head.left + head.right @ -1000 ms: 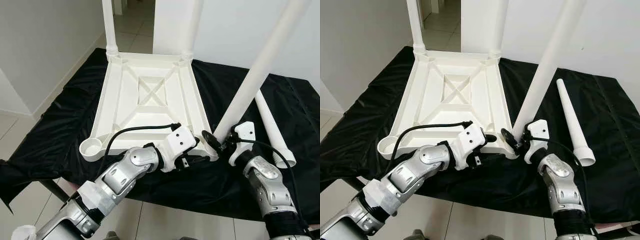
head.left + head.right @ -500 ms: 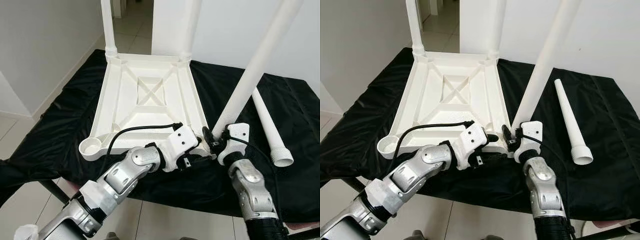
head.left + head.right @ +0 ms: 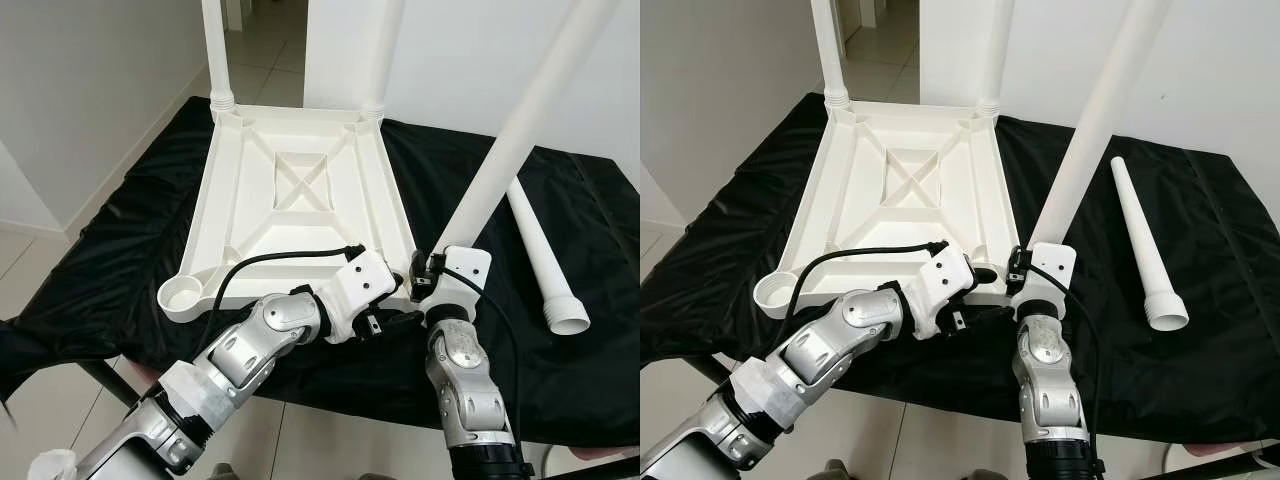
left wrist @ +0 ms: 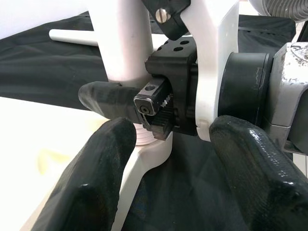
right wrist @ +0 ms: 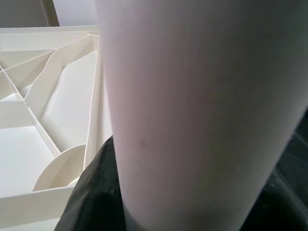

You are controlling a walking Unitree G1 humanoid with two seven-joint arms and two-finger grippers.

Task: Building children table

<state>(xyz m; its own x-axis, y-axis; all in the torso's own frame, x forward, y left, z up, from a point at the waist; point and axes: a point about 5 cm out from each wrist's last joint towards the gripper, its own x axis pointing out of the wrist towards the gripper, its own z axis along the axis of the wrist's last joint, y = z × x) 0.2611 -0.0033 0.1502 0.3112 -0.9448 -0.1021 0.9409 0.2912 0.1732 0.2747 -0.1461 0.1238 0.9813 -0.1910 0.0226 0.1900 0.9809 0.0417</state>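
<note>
The white table top (image 3: 290, 200) lies upside down on a black cloth, with two legs (image 3: 217, 50) standing in its far corners. My right gripper (image 3: 425, 280) is shut on the foot of a third white leg (image 3: 510, 140), which leans up to the right over the near right corner socket (image 4: 147, 154). In the right wrist view black fingers (image 5: 94, 192) flank that leg (image 5: 192, 106). My left gripper (image 3: 398, 305) stands open at the same corner, its fingers (image 4: 96, 183) on either side of the socket. The near left socket (image 3: 182, 295) is empty.
A fourth white leg (image 3: 540, 255) lies loose on the black cloth (image 3: 120, 250) to the right of the table top. The covered table's front edge is close under both arms. Tiled floor and white walls surround it, with a doorway behind.
My right arm has swung left, turning the gripper about the leg's foot at the near right corner. The left gripper has stayed at that corner.
</note>
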